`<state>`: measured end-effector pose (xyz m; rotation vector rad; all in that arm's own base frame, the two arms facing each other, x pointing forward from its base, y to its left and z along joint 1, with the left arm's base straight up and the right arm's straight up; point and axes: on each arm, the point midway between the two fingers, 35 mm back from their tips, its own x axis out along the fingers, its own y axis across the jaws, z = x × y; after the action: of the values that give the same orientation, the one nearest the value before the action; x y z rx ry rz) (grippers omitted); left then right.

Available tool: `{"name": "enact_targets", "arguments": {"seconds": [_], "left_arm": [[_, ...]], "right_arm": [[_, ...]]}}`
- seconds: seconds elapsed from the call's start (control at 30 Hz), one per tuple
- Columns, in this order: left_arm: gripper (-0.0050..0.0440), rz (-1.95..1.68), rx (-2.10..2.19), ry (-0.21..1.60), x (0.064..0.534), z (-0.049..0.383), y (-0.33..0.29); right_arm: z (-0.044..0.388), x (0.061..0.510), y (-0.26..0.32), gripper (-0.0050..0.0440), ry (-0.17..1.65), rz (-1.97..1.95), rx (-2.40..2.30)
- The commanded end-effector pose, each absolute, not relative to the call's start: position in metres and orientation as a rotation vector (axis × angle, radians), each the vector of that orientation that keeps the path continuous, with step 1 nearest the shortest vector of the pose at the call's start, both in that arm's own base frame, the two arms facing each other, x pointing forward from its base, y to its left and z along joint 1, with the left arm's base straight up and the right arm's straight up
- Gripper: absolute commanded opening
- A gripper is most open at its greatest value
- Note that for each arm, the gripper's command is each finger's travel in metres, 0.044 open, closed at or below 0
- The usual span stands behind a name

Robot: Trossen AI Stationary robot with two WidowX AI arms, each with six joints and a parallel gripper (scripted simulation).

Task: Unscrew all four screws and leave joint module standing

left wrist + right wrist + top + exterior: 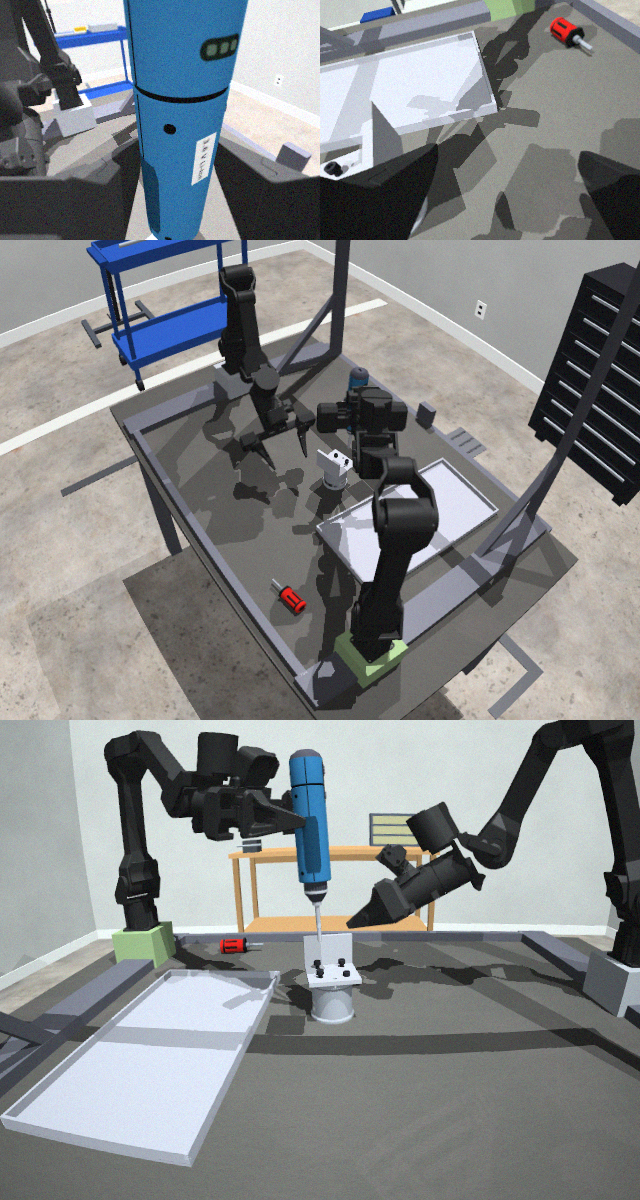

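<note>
Four screws on the bracket, their seating unclear, left end effector gripping the screwdriver, right end effector wide.

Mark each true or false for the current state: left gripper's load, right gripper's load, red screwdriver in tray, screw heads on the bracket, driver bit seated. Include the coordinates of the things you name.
1. The left gripper [349, 414] [303, 820] [176, 143] holds the electric screwdriver [358, 380] [313, 859] [177, 112]. True.
2. The right gripper [290, 462] [350, 925] [507, 154] is shut on a screw. False: it is open, nothing between its fingers.
3. The red screwdriver [293, 600] [233, 945] [565, 31] lies in the tray [444, 488] [155, 1081] [395, 95]. False: it lies outside, on the table [232, 529] [413, 1107] [560, 115].
4. Four dark screws [336, 455] [341, 961] [332, 168] show at the bracket [326, 461] [333, 949] [385, 135]. True.
5. The driver's bit [318, 921] is seated in a screw. False: its tip ends above the screw heads.
</note>
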<state>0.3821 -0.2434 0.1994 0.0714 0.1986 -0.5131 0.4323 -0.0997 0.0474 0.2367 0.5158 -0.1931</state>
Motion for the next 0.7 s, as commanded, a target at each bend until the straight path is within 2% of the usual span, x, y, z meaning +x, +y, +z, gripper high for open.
{"name": "enact_targets", "arguments": {"seconds": [0.0,0.33,0.67], "left_arm": [[0.0162,-0.513,0.047,0.125,0.385,0.231,-0.245],[0.0162,-0.513,0.047,0.125,0.385,0.231,-0.245],[0.0162,-0.513,0.047,0.125,0.385,0.231,-0.245]], "right_arm": [[0.042,0.439,-0.104,0.0385,0.487,-0.094,0.241],[0.0,0.417,-0.097,0.0385,0.457,0.163,0.241],[-0.006,0.403,-0.053,0.0385,0.357,0.401,0.01]]}}
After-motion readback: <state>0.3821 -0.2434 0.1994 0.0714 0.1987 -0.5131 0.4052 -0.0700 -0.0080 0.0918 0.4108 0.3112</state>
